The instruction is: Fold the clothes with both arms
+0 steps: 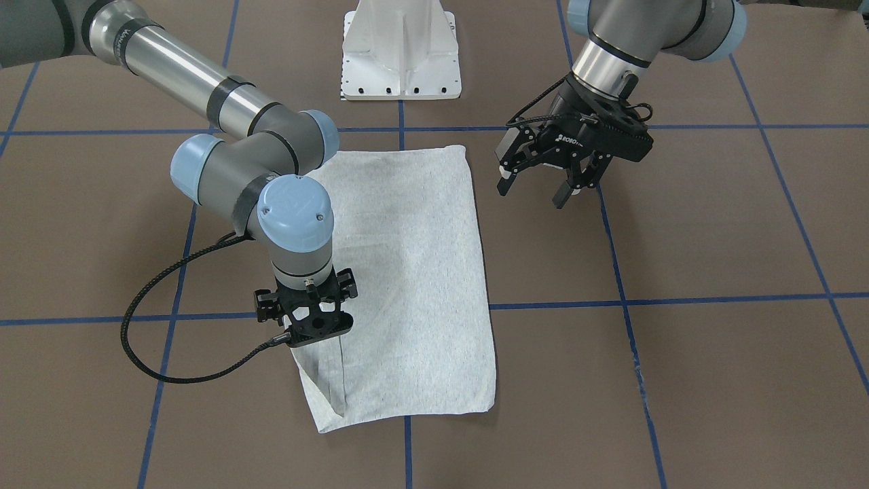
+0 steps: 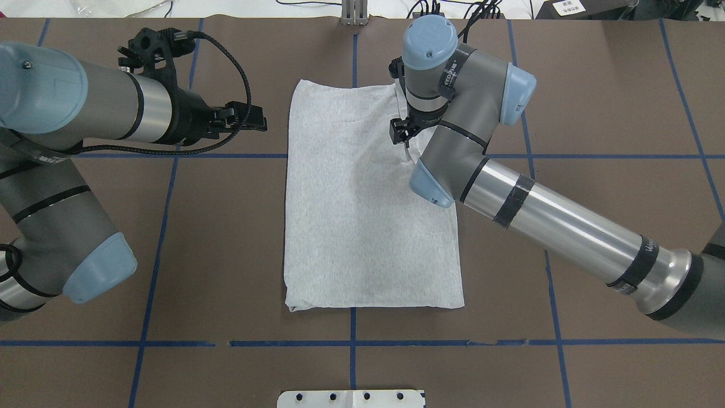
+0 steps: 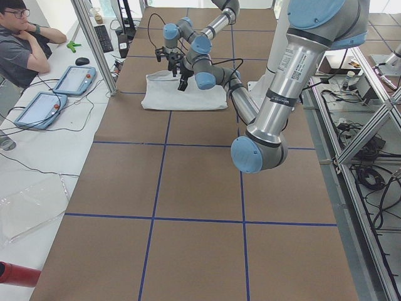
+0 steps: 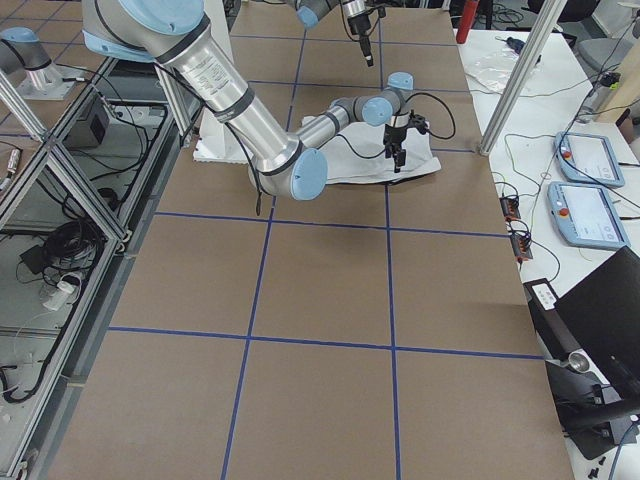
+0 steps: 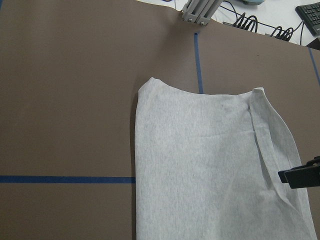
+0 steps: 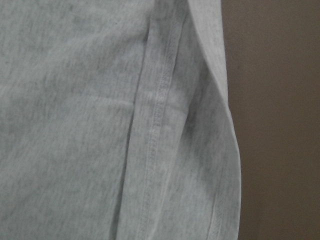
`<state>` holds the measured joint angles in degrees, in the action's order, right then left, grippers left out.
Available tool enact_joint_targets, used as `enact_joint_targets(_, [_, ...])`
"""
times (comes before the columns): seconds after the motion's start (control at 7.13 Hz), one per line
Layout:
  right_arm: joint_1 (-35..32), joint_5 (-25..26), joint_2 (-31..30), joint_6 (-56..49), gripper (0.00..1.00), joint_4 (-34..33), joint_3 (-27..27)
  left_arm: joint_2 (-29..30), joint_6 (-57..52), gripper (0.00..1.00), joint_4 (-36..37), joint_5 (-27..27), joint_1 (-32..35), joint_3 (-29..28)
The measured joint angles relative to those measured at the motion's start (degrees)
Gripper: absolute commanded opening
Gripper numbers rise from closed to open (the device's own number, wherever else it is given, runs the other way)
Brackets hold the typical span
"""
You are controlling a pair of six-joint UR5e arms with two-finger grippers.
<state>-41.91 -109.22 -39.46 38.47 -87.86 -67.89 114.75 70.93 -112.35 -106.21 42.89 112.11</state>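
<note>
The left arm (image 2: 85, 113) comes in from the left, and the left gripper (image 1: 535, 189) hangs in the air tilted downward, its two fingers spread wide with nothing between them. The right arm (image 2: 566, 226) stretches in long from the right, elbow folded and wrist turned straight down. The right gripper (image 1: 313, 324) sits low on the far side (its fingers are spread wide open).

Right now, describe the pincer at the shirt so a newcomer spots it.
On the brown table lies a grey folded shirt. The right pincer stands straight down over its far right corner. The left pincer hangs open off the cloth.
</note>
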Motion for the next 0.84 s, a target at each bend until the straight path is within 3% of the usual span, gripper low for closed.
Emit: enact_joint_targets(0.84, [1.55,0.69,0.2,-2.19,1.0,1.76,2.67,0.1,-0.16,1.0,0.0,-0.12,0.09,0.56])
